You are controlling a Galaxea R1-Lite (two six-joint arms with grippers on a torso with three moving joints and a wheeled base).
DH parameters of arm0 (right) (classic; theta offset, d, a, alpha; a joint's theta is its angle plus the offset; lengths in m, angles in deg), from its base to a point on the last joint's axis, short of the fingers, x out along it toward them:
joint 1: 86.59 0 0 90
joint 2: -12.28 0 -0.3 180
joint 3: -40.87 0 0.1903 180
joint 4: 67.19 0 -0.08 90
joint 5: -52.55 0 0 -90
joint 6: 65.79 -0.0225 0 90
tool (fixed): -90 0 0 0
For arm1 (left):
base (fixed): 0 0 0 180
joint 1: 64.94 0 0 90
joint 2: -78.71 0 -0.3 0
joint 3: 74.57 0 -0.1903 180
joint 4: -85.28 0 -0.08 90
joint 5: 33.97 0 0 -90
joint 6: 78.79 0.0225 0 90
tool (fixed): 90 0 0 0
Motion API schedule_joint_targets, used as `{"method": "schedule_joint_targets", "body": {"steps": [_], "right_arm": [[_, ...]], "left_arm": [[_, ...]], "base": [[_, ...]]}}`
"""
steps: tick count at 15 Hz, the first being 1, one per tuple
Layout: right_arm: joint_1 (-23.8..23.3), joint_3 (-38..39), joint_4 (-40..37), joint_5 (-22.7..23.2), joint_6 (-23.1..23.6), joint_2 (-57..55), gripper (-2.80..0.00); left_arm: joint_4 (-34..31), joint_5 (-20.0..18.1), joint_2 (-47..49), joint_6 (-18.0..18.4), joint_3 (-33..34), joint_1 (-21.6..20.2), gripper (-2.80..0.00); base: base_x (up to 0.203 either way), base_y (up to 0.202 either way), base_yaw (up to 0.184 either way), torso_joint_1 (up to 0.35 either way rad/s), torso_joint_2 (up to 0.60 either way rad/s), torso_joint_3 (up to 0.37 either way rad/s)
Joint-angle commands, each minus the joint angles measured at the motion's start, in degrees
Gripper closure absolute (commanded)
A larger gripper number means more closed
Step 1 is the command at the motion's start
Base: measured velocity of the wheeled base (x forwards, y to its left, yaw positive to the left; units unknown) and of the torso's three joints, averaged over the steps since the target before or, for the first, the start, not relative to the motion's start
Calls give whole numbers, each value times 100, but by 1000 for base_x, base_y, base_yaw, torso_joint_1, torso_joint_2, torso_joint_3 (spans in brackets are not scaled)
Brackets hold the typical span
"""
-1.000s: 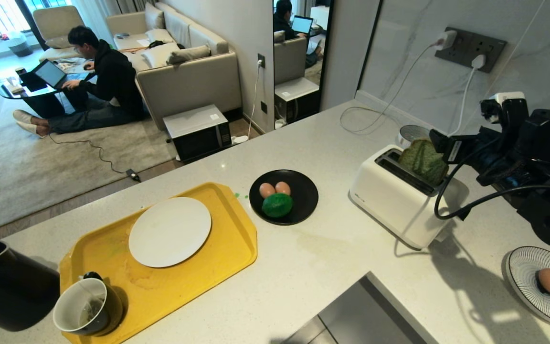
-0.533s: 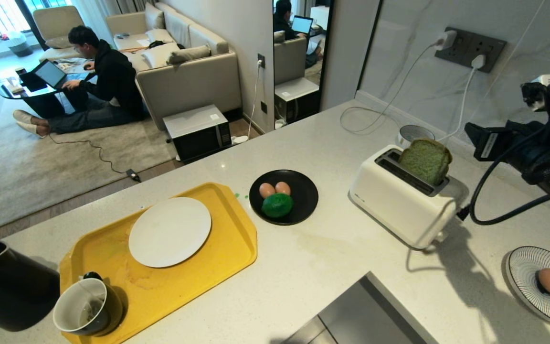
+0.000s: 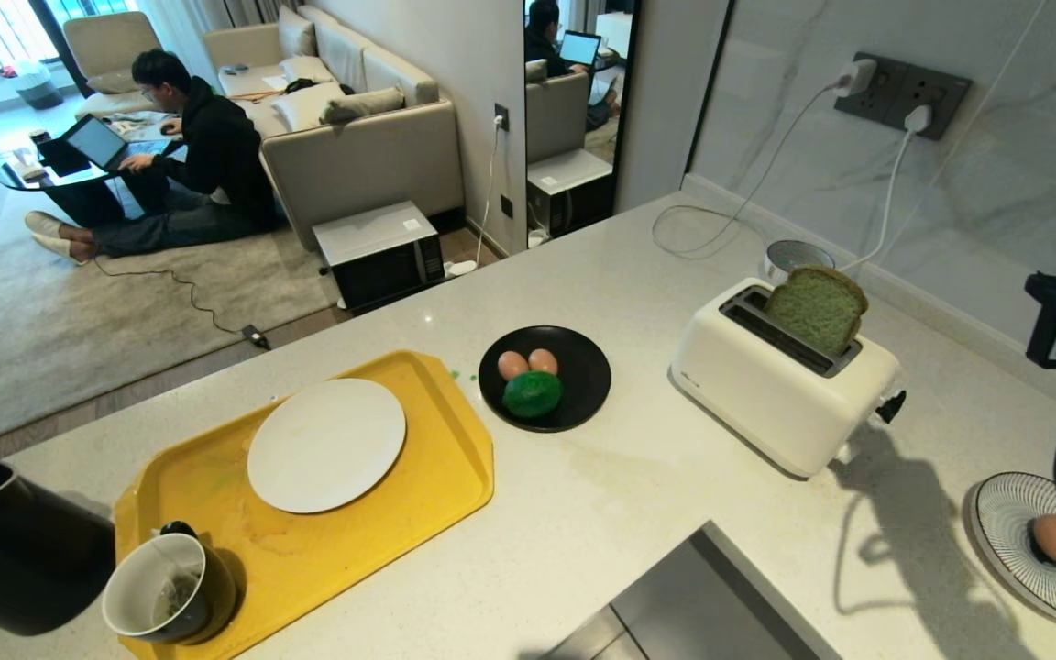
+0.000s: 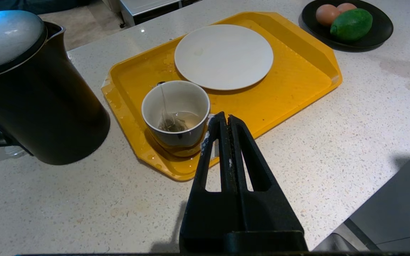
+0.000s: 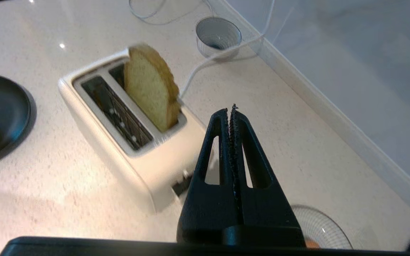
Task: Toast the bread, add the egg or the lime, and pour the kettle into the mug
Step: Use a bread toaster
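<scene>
Bread seated in toaster; both grippers closed and empty.
We find the bread (image 3: 817,307) upright in the toaster's (image 3: 780,394) rear slot, right gripper (image 5: 229,112) clear at its 4 o'clock. Left gripper (image 4: 223,119) sits by the mug (image 4: 175,113), kettle (image 4: 30,96) at its 9 o'clock.

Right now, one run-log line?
bread: upright in toaster slot | right pincer: shut, empty, above counter beside toaster | left pincer: shut, near mug
</scene>
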Motion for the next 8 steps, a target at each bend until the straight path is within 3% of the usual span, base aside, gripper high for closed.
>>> {"method": "schedule_joint_targets", "body": {"steps": [1,4,8], "right_arm": [[-278,194,-750,10,-26,681,0],[-705,268,-1817,3,-40,1033,0],[-694,345,-2445,-28,-11,809,0]], "left_arm": [[3,1,-4,0,0,-5,0],[4,1,-4,0,0,-5,0],[0,1,-4,0,9,3,0]], "base": [[0,0,0,0,0,0],[0,0,0,0,0,0],[0,0,0,0,0,0]]}}
